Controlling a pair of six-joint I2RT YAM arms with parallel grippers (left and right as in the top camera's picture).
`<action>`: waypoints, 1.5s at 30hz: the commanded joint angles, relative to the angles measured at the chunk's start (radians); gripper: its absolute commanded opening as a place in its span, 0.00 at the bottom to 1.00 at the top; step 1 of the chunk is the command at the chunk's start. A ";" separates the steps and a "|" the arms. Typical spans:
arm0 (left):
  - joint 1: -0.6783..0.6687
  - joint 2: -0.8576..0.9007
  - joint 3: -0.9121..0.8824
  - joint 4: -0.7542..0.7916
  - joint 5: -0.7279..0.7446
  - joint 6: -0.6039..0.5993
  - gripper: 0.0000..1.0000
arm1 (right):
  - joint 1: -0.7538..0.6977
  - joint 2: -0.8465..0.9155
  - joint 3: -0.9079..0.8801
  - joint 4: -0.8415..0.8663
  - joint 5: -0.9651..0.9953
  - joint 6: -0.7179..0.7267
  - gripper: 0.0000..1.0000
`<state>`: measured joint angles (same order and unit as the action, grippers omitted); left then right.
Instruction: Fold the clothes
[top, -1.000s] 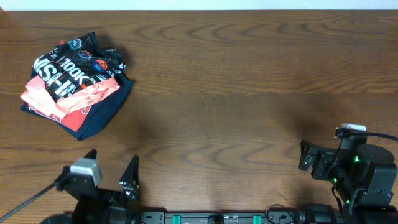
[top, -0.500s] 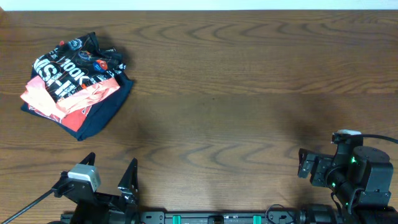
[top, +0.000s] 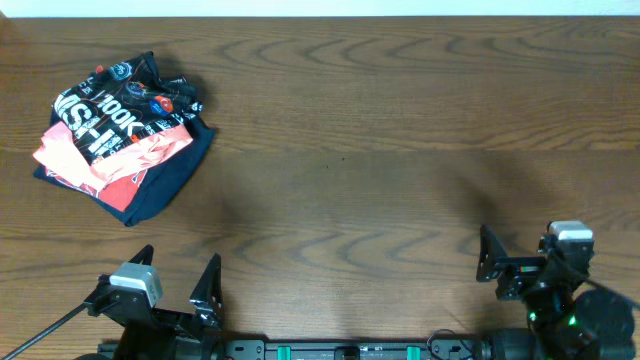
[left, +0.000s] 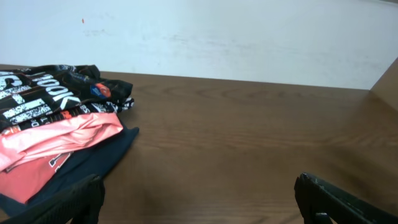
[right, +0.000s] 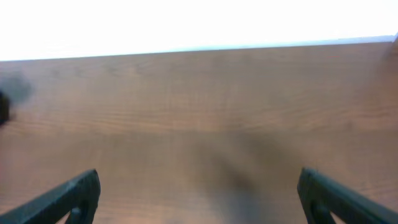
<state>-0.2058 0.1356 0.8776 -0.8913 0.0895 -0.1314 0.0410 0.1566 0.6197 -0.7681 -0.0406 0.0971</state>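
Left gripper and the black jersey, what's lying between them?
Overhead view: the salmon-pink garment and navy garment beneath the black jersey, then bare table up to the open left gripper.

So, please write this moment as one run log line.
left gripper: open, empty | right gripper: open, empty | black jersey: atop garment pile, far left, apart from both grippers
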 joint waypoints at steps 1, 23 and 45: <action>-0.005 -0.001 -0.003 0.002 -0.012 -0.005 0.98 | 0.013 -0.098 -0.143 0.114 0.010 -0.027 0.99; -0.005 -0.001 -0.003 0.002 -0.012 -0.005 0.98 | 0.019 -0.152 -0.614 0.701 -0.045 -0.285 0.99; -0.005 -0.001 -0.003 0.002 -0.012 -0.005 0.98 | 0.018 -0.151 -0.614 0.701 -0.045 -0.285 0.99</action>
<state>-0.2058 0.1356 0.8749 -0.8913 0.0895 -0.1310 0.0498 0.0109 0.0067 -0.0635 -0.0750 -0.1741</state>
